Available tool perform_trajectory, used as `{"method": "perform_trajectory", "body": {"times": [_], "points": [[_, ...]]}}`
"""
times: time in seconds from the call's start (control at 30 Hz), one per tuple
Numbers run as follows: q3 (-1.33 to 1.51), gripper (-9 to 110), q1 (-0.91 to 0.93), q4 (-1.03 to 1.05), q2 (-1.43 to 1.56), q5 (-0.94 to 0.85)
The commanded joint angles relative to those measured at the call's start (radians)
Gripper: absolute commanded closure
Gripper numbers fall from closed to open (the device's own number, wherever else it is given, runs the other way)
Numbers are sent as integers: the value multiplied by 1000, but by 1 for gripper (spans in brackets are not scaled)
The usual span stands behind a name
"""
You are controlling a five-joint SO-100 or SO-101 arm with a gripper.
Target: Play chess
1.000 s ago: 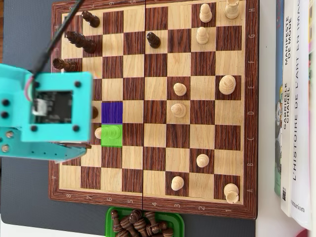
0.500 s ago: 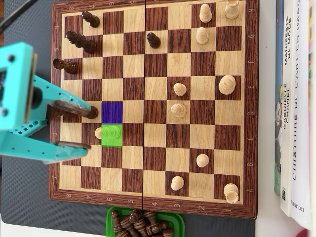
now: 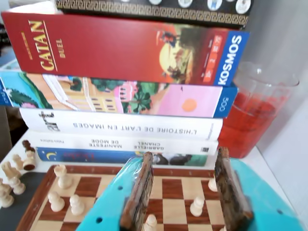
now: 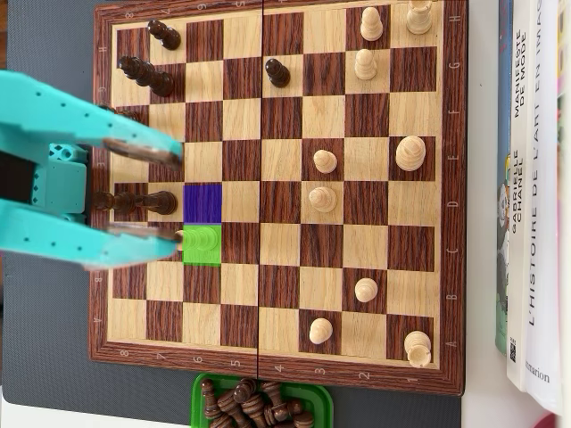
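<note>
In the overhead view the wooden chessboard (image 4: 281, 223) fills the middle. My teal gripper (image 4: 171, 193) reaches in from the left, partly open, one finger above and one below a standing dark piece (image 4: 147, 201). It touches nothing I can see. To its right are a purple-marked square (image 4: 202, 203) and a green-marked square with a light pawn (image 4: 202, 241). In the wrist view the gripper (image 3: 184, 156) is open above the chessboard (image 3: 173, 187), with nothing between its brown pads (image 3: 139, 192). A light pawn (image 3: 196, 206) shows beyond them.
Dark pieces (image 4: 147, 76) stand at the board's upper left, light pieces (image 4: 410, 153) on its right half. A green tray of captured dark pieces (image 4: 259, 403) sits below the board. Stacked books (image 4: 531, 178) lie on the right; the wrist view adds a Catan box (image 3: 120, 48) and a glass of red liquid (image 3: 250, 115).
My gripper has swung upward in the overhead view. Its fingers now straddle the standing dark piece instead of one finger covering it, and the upper finger now hides the dark piece at the board's left edge.
</note>
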Motion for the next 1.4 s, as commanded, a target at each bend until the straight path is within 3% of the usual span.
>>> {"method": "perform_trajectory", "body": {"times": [0.0,0.5,0.9,1.17,1.37], "points": [[49,83,-17,-150,60,20],[207,83,-69,-578,249,21],[304,83,-78,-1026,304,21],[390,83,-37,-1451,304,21],[393,83,-26,-1631,304,20]]}}
